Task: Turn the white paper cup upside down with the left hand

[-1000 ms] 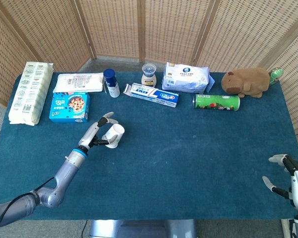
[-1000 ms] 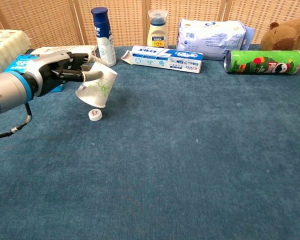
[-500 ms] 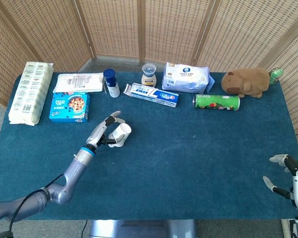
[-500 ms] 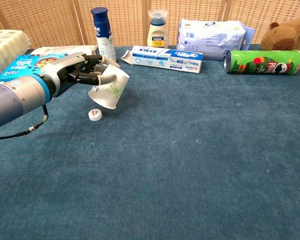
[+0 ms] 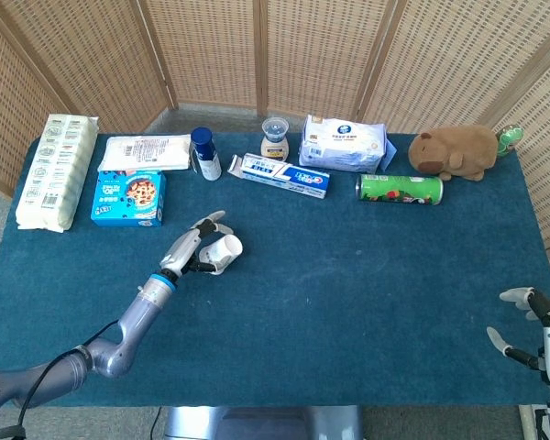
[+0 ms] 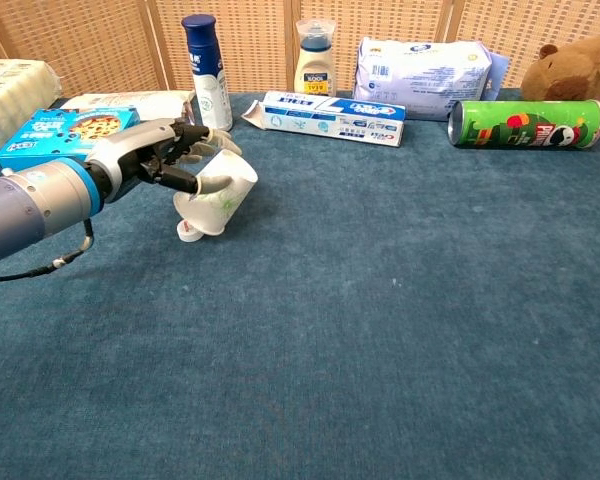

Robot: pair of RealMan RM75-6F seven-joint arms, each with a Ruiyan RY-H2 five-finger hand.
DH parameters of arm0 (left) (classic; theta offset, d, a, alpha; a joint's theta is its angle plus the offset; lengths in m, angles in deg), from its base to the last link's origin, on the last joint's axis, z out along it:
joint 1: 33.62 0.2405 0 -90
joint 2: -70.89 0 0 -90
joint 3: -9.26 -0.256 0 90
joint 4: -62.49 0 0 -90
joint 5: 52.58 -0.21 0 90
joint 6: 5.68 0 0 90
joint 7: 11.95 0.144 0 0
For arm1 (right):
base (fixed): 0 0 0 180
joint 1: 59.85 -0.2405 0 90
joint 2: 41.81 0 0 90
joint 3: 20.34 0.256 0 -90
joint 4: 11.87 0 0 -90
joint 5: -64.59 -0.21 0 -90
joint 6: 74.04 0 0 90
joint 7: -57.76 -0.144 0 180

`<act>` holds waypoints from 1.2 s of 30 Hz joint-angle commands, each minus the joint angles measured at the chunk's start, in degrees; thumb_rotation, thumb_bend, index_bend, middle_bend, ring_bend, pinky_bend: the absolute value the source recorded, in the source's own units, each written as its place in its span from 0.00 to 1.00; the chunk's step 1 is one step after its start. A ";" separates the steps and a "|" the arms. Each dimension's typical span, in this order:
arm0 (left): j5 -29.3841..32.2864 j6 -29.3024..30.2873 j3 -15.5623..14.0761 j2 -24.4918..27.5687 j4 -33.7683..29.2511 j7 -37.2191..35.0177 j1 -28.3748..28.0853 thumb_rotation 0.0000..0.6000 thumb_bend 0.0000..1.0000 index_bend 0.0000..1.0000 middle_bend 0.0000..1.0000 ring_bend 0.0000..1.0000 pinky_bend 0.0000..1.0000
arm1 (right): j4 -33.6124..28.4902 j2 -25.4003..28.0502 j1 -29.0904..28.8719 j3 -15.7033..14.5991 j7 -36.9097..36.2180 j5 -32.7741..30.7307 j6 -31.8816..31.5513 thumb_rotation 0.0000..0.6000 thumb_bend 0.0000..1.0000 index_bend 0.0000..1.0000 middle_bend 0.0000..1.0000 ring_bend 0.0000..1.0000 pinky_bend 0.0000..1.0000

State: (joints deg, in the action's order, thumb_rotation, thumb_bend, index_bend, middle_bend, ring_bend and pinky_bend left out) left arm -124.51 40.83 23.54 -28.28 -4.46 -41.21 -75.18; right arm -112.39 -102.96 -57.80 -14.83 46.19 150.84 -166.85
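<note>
My left hand (image 5: pixel 194 247) (image 6: pixel 168 158) grips the white paper cup (image 5: pixel 223 251) (image 6: pixel 220 197), which has a faint green flower print. The cup is tilted with its base up and to the right and its mouth low, close to the blue cloth. A small white cap (image 6: pixel 186 232) lies on the cloth just below the cup's mouth, partly hidden by it. My right hand (image 5: pixel 529 328) hangs at the table's near right corner with its fingers spread and nothing in them; the chest view does not show it.
Along the back stand a blue bottle (image 6: pixel 205 71), a small jar (image 6: pixel 315 60), a toothpaste box (image 6: pixel 327 117), a wipes pack (image 6: pixel 424 66), a green can (image 6: pixel 525 124) and a brown plush toy (image 6: pixel 577 69). A blue biscuit box (image 6: pixel 52 133) lies behind my left hand.
My left hand has carried the cup to the right and then lowered it toward the cloth, down to the small white cap. The right hand has barely moved.
</note>
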 commanded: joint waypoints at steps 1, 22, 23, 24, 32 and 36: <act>-0.49 -0.20 -1.28 1.69 -1.50 2.40 0.33 0.71 0.35 0.32 0.06 0.00 0.00 | -0.17 0.20 0.26 -0.03 -0.65 0.16 -0.38 1.00 0.25 0.38 0.37 0.43 0.46; 4.86 3.52 -6.22 18.43 -22.92 18.69 6.64 0.45 0.32 0.07 0.00 0.00 0.00 | -2.27 0.99 1.09 -0.55 -2.43 2.92 -2.47 1.00 0.25 0.38 0.38 0.44 0.46; 4.82 3.90 -6.23 18.90 -23.61 18.72 6.91 0.44 0.32 0.07 0.00 0.00 0.00 | -2.34 1.01 1.15 -0.58 -2.31 3.05 -2.61 1.00 0.25 0.38 0.38 0.44 0.46; 4.55 4.51 -6.25 19.55 -24.58 18.66 7.30 0.42 0.32 0.07 0.00 0.00 0.00 | -2.43 1.08 1.23 -0.64 -2.13 3.21 -2.76 1.00 0.25 0.38 0.38 0.44 0.46; 1.50 9.90 -7.73 26.05 -31.49 23.27 10.18 0.42 0.32 0.07 0.00 0.00 0.00 | -2.88 1.51 0.98 -0.59 -0.27 3.05 -2.23 1.00 0.25 0.38 0.38 0.44 0.46; 1.56 13.16 -9.40 29.88 -35.35 27.79 12.51 0.49 0.32 0.07 0.00 0.00 0.00 | -3.08 1.65 0.45 -0.67 1.77 2.78 -1.04 1.00 0.25 0.38 0.38 0.43 0.45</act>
State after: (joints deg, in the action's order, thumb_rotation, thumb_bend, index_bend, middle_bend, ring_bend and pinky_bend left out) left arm -122.65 51.74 15.37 -0.73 -37.65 -15.95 -64.36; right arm -115.40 -101.40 -57.08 -15.46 47.19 153.73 -168.40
